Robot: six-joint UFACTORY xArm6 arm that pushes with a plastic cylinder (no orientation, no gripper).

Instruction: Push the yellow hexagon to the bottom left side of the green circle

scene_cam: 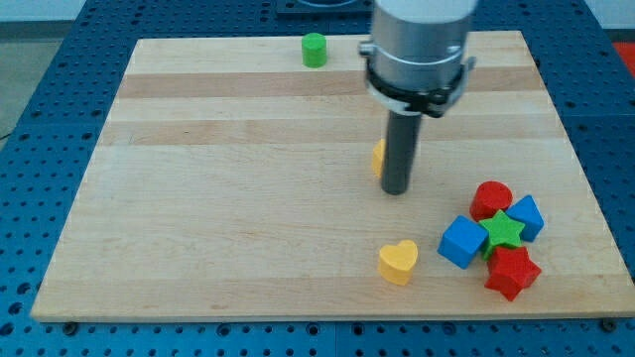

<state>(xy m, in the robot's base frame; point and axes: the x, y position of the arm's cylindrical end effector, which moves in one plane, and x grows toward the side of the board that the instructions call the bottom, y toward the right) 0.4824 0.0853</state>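
Across most of the view you see the wooden board (248, 198), lying on a blue perforated table (60, 89) that shows around its edges. Above the board's upper middle hangs the arm's grey cylindrical body (417, 45), and from it the dark rod comes straight down; there is no gripper to open or close, only my tip (396, 190), which rests on the board right of centre. Just to the left of the rod, touching or nearly touching it, you can make out a sliver of the yellow hexagon (378, 157), mostly hidden behind the rod. At the view's lower right sits a tight cluster: a blue cube (461, 242), a red cylinder (490, 198), another blue block (528, 216), a red block (512, 273) whose shape is unclear, and a green star (504, 231) wedged in the middle of them. Left of that cluster, near the bottom edge, you find a yellow heart (398, 262) standing alone. The green circle (315, 50) stands at the view's top edge, well apart from the hexagon, up and to its left.
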